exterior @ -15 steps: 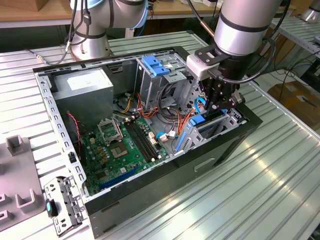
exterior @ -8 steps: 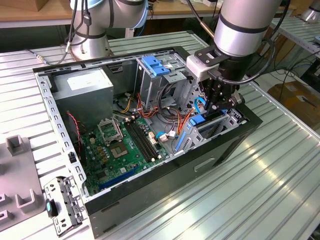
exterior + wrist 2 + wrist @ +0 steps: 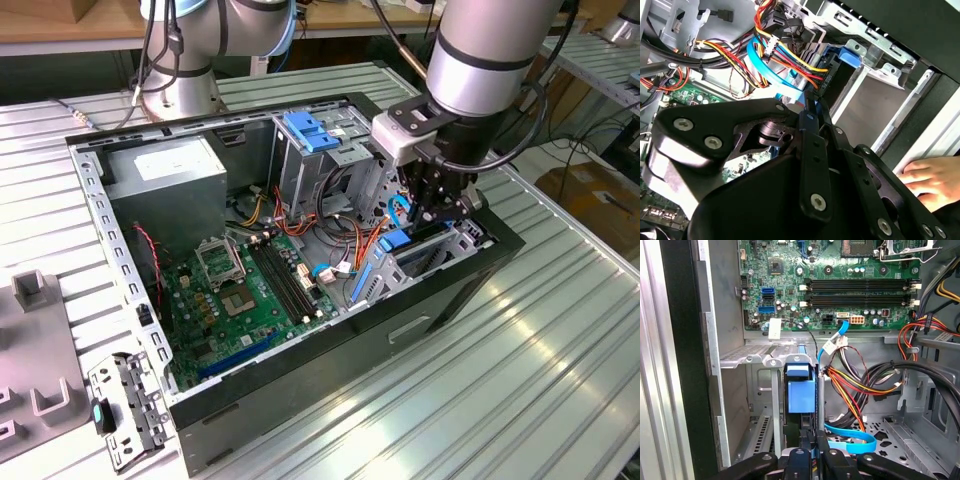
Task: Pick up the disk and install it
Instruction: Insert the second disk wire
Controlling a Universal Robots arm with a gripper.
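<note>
The disk (image 3: 801,392) stands on edge in the drive bay (image 3: 440,250) at the front of the case (image 3: 300,370), its blue end showing between the bay's metal walls in the first wrist view. The fingers (image 3: 812,452) are drawn together, clamped on the disk's near edge. In the exterior view the gripper (image 3: 432,215) reaches straight down into the bay from the arm (image 3: 480,60), which stands nearly upright over the case's corner at the exterior view's right. Orange and blue cables (image 3: 850,385) crowd just beside the disk; the motherboard (image 3: 240,290) lies beyond them. A person's hand (image 3: 932,177) is at the worktop beyond the case's outer edge. The case sits on a ribbed worktop (image 3: 520,380).
</note>
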